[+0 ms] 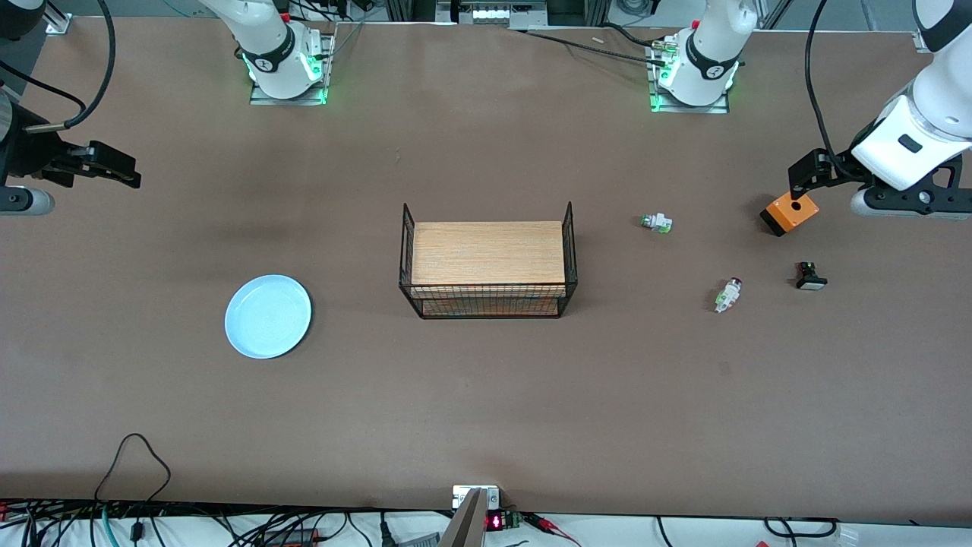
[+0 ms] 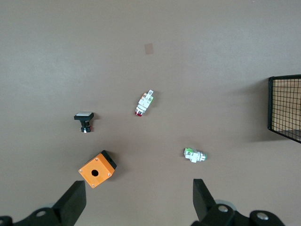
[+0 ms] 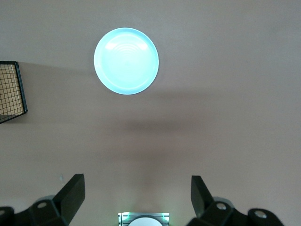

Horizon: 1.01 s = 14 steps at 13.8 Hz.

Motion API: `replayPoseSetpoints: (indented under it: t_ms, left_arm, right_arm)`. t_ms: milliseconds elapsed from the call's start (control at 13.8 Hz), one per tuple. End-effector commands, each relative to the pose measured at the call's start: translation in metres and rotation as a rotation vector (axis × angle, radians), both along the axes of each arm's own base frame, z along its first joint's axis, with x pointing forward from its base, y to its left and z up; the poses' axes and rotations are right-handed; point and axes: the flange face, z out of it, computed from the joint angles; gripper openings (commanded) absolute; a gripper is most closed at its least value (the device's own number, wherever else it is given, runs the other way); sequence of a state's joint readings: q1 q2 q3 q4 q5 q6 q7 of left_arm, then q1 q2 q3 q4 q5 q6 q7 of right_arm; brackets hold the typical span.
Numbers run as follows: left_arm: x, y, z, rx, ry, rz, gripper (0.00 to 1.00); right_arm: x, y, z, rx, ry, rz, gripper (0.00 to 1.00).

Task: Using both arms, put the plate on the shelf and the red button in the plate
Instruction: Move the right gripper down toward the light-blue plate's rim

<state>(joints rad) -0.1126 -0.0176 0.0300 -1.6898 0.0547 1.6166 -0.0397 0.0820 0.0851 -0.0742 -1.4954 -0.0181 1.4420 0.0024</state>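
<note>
L tool [image 2: 136,205] open, red button [image 1: 727,295] lying, cap toward bases

1. Rack [image 1: 487,267] sits mid-worktop [image 1: 486,410].
2. Plate [image 1: 268,316] lies toward the right arm's end, nearer the front camera.
3. Red button [image 1: 727,295] lies toward the left arm's end, between a white part [image 1: 657,222] and a square-capped button [image 1: 810,276].
4. Box [image 1: 790,213] lies farther back.

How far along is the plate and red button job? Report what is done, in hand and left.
Done: nothing. The plate lies bare on the table toward the right arm's end; the red button lies on the table toward the left arm's end.
In hand: nothing. The left pincer hangs open beside the orange box; the right pincer hangs open, off the plate.
Left: both pickups and placements, presumably at the wire rack.
</note>
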Motion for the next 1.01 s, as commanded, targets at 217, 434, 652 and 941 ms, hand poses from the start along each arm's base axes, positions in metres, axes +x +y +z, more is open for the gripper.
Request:
replayPoseSetpoints:
  t_ms: [217, 434, 652, 941]
  left_arm:
    - [0.0, 0.002, 0.007, -0.014, 0.007, -0.018, 1.0]
    - [0.0, 0.002, 0.007, -0.014, 0.007, -0.018, 1.0]
    - [0.0, 0.002, 0.007, -0.014, 0.007, -0.018, 1.0]
    - [0.0, 0.002, 0.007, -0.014, 0.007, -0.018, 1.0]
  right_arm:
    - [0.004, 0.001, 0.006, -0.014, -0.008, 0.019, 1.0]
    - [0.009, -0.004, -0.002, -0.01, -0.002, -0.007, 1.0]
    - [0.018, -0.06, -0.028, 0.12, 0.035, -0.134, 1.0]
    - [0.034, -0.086, -0.057, 0.174, 0.068, -0.173, 1.0]
